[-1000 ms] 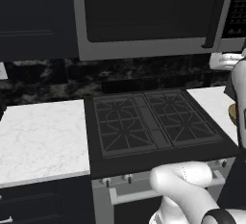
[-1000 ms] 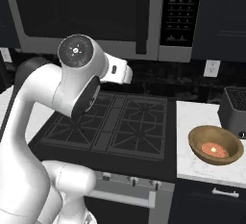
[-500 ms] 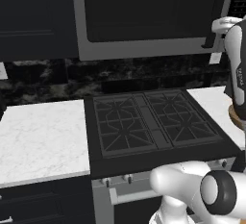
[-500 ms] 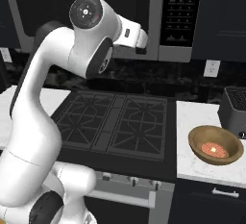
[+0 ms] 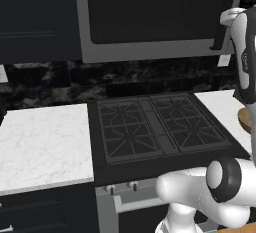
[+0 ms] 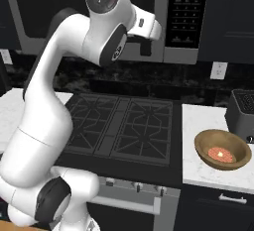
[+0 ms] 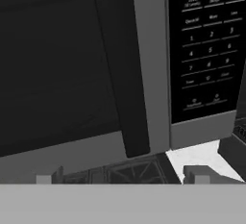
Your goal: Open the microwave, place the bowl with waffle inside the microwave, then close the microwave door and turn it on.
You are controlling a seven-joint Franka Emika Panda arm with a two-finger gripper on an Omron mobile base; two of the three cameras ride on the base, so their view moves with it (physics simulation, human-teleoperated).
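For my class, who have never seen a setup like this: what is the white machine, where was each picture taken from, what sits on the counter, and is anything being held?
The white machine is a robot arm in a computer-drawn kitchen. Two pictures come from cameras behind it, left and right; the third looks out from its hand. The open gripper holds nothing and faces the closed microwave door, near its black handle and button panel. On the right counter sits a wooden bowl with a waffle inside, beside the stove.

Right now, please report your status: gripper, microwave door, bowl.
Gripper open, empty, facing the black handle. Microwave door shut. Bowl with waffle on right counter. Nothing in the way.
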